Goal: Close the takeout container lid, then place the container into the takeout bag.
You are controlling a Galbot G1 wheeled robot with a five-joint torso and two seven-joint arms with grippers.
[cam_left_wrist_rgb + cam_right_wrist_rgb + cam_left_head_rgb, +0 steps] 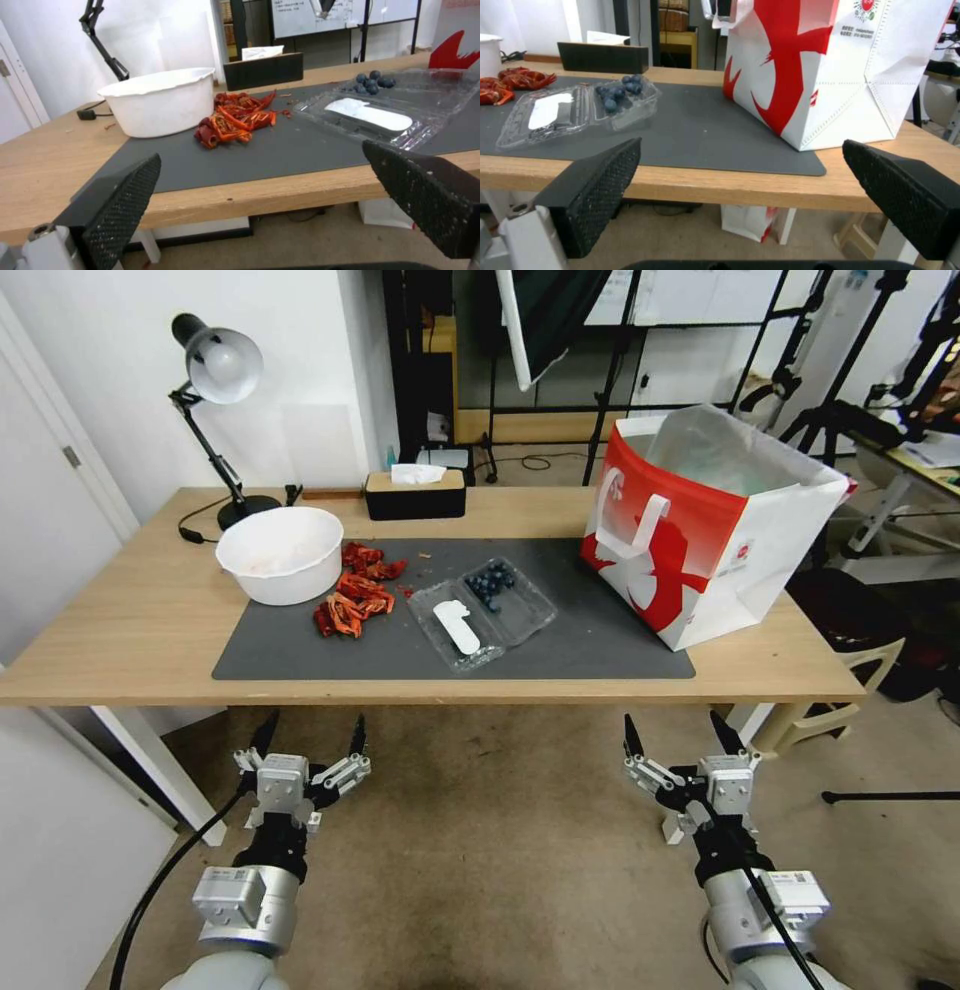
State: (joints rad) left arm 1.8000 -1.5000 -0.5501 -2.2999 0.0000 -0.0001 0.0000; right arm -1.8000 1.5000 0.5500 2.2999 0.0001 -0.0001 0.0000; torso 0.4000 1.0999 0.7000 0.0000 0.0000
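**Both grippers wide open, short of the table's near edge**

Nearest, at 7 o'clock: left gripper (310, 735), black textured fingers (122, 195) spread wide, holding nothing, touching nothing. At 5 o'clock: right gripper (683, 732), likewise spread wide and empty, clear of the wooden table (130, 630).

Farther, centred on the flat dark grey mat (580, 645): takeout container (483, 611), thin clear crinkled plastic, lying open. Nearer half the lid (455, 628) with its white oblong label; farther half with dark round blueberries (489, 581).

At 10 o'clock of the container: shredded red pieces (356, 590), then a round white bowl (279, 553).

At 2 o'clock: takeout bag (700, 525), boxy red-and-white paper, upright, mouth open, silvery inside.

Farthest, 12 o'clock: black tissue box (415, 494).
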